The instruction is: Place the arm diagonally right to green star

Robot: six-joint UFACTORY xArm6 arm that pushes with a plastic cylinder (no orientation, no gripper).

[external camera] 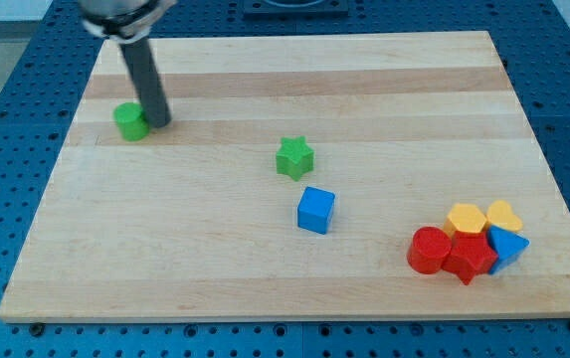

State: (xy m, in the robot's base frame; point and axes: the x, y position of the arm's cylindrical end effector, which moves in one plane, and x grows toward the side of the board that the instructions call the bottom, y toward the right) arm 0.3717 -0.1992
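Note:
The green star lies near the middle of the wooden board. My tip is at the view's upper left, touching or just beside the right side of a green round block. The tip is far to the left of the green star and slightly above it. The dark rod rises from the tip toward the view's top left.
A blue cube sits just below and right of the green star. At the view's lower right is a cluster: a red cylinder, a red star, a yellow hexagon, a yellow heart and a blue triangle.

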